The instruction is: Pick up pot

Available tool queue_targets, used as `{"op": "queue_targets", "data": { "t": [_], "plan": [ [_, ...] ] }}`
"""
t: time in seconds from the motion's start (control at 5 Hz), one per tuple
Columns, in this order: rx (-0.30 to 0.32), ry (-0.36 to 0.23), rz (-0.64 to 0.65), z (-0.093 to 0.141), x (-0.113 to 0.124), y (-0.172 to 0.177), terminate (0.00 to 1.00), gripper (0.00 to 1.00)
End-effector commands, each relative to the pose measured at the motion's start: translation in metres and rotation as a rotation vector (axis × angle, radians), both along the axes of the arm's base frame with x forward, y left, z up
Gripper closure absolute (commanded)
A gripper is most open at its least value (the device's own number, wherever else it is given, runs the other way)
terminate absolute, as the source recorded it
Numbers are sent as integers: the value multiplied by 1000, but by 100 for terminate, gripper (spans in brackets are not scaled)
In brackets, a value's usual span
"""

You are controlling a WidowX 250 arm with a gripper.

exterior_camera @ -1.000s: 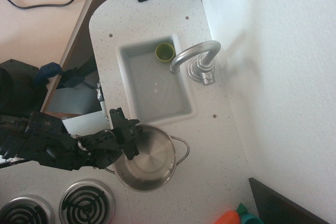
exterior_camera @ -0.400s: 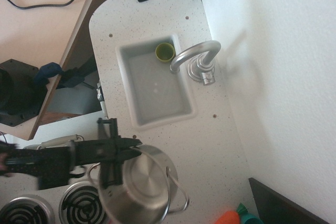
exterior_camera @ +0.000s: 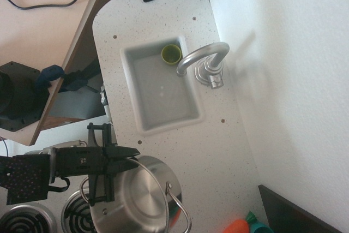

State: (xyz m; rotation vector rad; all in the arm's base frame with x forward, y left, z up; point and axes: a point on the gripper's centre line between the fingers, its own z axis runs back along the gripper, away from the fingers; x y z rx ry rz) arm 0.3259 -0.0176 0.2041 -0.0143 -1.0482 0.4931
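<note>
The gripper (exterior_camera: 128, 156) reaches in from the left edge of the overhead view, its dark body lying roughly level across the frame, and its fingertips close on the near rim of the pot (exterior_camera: 136, 197), one finger apparently inside the wall and one outside, so it reads as clamped on the rim, not standing apart. The pot lies just below and to the right of the fingertips, hanging from its upper-left rim. Taking the sink (exterior_camera: 133, 58) as landmark, the pot sits well below the sink's lower edge, toward the bottom of the view, overlapping the stove burner (exterior_camera: 73, 208) at the lower left; it looks large and tilted, which suggests it is lifted off the counter (exterior_camera: 218, 151), though contact underneath cannot be seen. The pot is round, so it has no true long axis; the line worth watching runs between its wire loop handles, one at the lower right (exterior_camera: 180, 214) and one faintly at the left rim, slanting slightly across the frame. The open mouth faces up toward the camera. With the load hanging off one rim point, the pot is likely to swing or slip if lifted fast.
</note>
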Motion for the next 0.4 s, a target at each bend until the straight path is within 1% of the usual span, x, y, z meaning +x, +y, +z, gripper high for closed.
{"op": "queue_targets", "data": {
  "t": [0.0,0.2],
  "plan": [
    [-6,-16,-18,19,5,-4,0,100],
    [-2,-18,-13,19,6,-2,100,100]
  ]
}}
